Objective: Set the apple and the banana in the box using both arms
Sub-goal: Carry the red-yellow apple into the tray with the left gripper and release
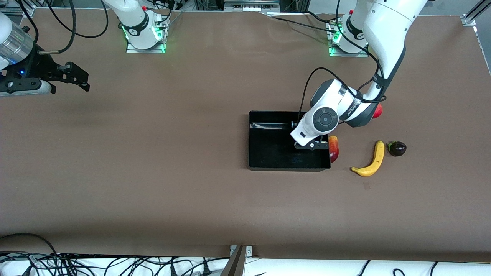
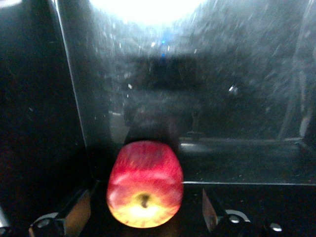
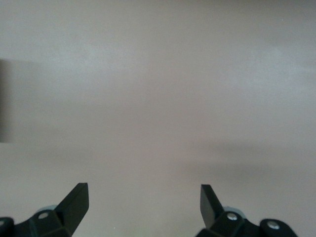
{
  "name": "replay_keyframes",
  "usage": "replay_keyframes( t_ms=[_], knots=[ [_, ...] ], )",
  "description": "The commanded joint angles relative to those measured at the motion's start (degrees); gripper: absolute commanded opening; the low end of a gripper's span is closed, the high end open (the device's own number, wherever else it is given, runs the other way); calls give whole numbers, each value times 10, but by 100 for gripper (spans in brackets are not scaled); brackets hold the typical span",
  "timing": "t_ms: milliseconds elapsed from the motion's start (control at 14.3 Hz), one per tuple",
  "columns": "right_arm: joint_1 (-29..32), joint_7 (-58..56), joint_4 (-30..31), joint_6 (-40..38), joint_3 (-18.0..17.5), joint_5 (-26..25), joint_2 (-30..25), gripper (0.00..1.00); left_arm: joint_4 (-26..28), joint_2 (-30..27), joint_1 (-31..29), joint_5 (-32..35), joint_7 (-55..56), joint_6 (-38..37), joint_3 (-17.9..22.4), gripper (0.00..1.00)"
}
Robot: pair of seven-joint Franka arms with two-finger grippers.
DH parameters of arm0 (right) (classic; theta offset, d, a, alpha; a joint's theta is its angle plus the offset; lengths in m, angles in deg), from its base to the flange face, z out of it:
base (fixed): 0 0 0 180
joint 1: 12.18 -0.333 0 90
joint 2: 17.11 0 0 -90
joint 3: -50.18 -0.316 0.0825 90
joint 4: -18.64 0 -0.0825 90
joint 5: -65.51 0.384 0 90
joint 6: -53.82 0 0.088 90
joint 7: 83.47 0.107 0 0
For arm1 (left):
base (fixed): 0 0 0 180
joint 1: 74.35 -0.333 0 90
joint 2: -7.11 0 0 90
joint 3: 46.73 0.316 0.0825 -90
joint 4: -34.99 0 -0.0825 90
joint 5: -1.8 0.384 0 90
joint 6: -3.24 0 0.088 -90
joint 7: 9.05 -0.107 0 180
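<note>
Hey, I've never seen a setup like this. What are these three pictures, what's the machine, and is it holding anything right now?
These are two white robot arms at a brown table. The wide picture looks down from a high camera facing them. The other two come from cameras on each arm's wrist.

The left arm reaches into a shallow black box. Its wrist view shows the left end effector open, a finger on each side of a red apple in the box, not gripping it.

The right end effector waits open over bare table and holds nothing.

Beside the box lie a reddish mango, a banana and a dark fruit.
</note>
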Motion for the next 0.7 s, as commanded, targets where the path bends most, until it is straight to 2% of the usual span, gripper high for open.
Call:
replay_keyframes(
  t_ms=[0, 140, 210, 419, 629],
  knots=[
    [7, 2, -16, -12, -9, -7, 6, 100, -52, -29, -11, 2, 3, -74, 6, 100],
    [7, 1, -16, -12, -8, -7, 6, 100, -135, -30, -31, 10, -8, -179, 24, 100],
    [6, 2, -15, -12, -8, -7, 6, 100, -168, -28, -44, 34, -32, -211, 33, 100],
    [7, 2, -15, -12, -8, -7, 6, 100, -180, -24, -87, 91, -205, -218, 36, 100],
    [6, 2, -15, -12, -8, -7, 6, 100, -178, 24, -148, 104, -396, -190, 36, 100]
  ],
)
